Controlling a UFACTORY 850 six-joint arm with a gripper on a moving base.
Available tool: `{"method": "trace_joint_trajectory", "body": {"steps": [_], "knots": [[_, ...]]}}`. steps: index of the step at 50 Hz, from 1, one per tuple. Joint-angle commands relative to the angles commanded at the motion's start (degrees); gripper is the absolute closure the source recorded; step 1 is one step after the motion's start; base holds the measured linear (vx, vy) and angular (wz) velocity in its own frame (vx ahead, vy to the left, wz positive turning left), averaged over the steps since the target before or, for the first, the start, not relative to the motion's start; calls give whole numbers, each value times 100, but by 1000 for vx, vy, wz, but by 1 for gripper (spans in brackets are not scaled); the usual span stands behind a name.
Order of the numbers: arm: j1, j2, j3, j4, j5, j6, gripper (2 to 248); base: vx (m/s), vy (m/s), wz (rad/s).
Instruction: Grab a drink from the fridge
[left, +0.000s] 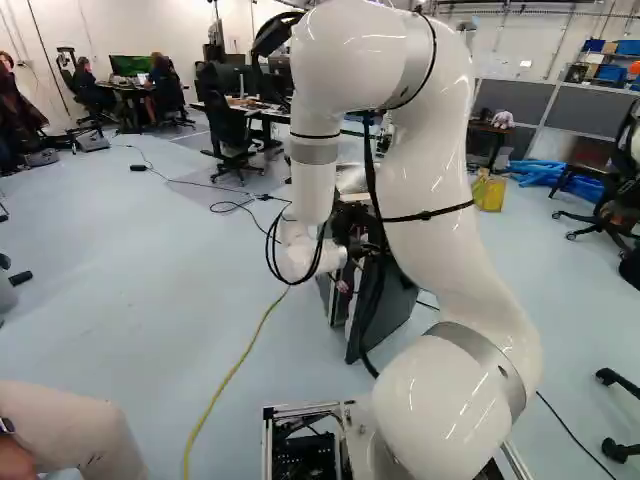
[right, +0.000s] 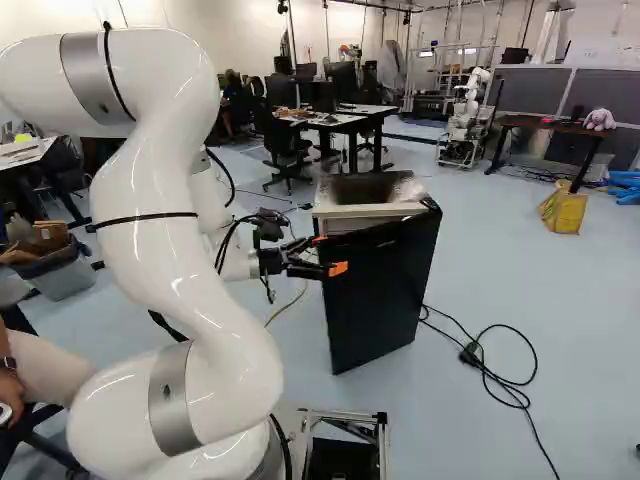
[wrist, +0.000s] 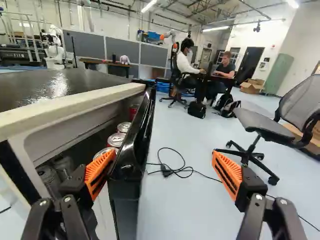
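Your wide-spread black tool with orange pads (wrist: 162, 162) straddles the free edge of the glossy black fridge door (wrist: 131, 162). One finger stands at the opening, close beside or against that edge; I can't tell which. The other hangs well apart, outside over the blue-grey floor (wrist: 172, 215). The silver-topped red drink cans (wrist: 111, 140) sit inside the gap, ahead of the inner finger and lined up away from you along the door. That gap looks too narrow for a grasp, so judge the door first: you would likely draw it outward, where open floor gives it room, minding the white top rim (wrist: 75, 106).
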Motion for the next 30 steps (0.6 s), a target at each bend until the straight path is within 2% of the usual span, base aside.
{"method": "trace_joint_trajectory", "body": {"steps": [14, 30], "knots": [[-126, 68, 198, 199, 90, 0, 3, 0, 0, 0], [-411, 112, 347, 512, 103, 0, 3, 0, 0, 0]]}}
